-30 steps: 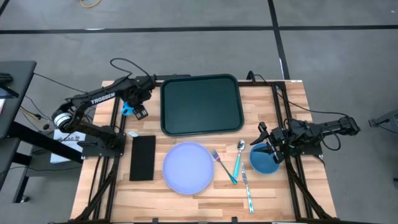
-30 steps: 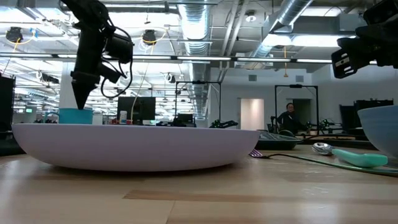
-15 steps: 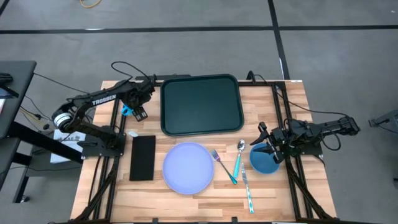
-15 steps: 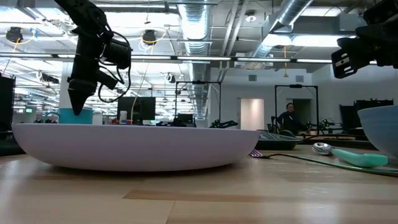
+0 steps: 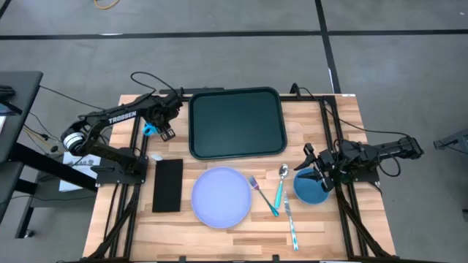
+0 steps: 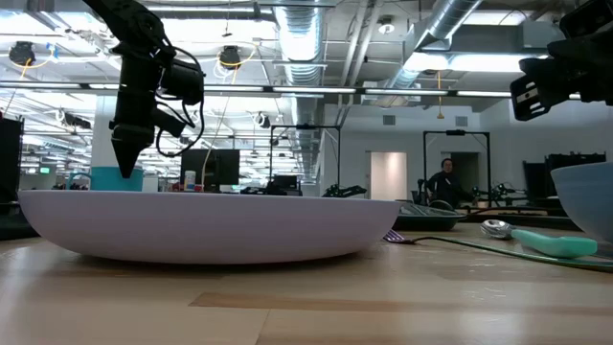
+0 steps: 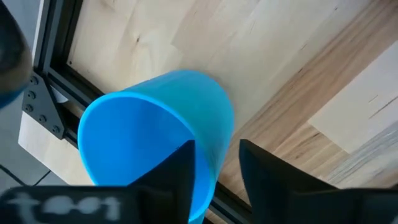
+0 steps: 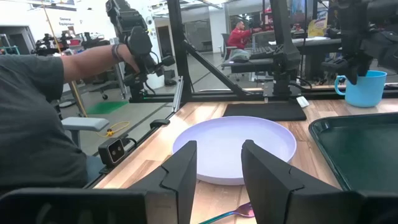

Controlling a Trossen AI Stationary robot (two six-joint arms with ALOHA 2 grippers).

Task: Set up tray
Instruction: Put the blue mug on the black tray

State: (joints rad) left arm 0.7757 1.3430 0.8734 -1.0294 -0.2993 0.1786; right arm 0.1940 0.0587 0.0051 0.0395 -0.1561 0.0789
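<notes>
The dark green tray [image 5: 236, 123] lies flat at the table's far middle, with nothing on it. A blue cup [image 5: 148, 130] stands upright on the table just left of the tray; it also shows in the low view [image 6: 117, 178]. My left gripper [image 5: 162, 133] points down over the cup, open. In the left wrist view, one finger of my left gripper [image 7: 216, 152] is over the cup's mouth and the other is outside its wall. My right gripper [image 5: 308, 164] hovers open over the far rim of a blue bowl [image 5: 311, 190] at the table's right. My left gripper comes from above and stands astride the blue cup's wall at the rim [image 7: 211, 134], one finger [image 7: 180, 168] inside and one outside. The cup stands upright on the table. I cannot tell whether either finger touches the wall.
A lavender plate [image 5: 221, 197] sits near the table's front middle. A flat black rectangle [image 5: 167, 185] lies left of it. A fork [image 5: 262, 194], a spoon [image 5: 281, 183] and a knife [image 5: 290, 223] lie between plate and bowl. A person's arm [image 8: 81, 62] shows beyond the table's front side.
My left gripper has come down a little toward the blue cup, still pointing down. The cup, the tray and my right arm have stayed where they were.
</notes>
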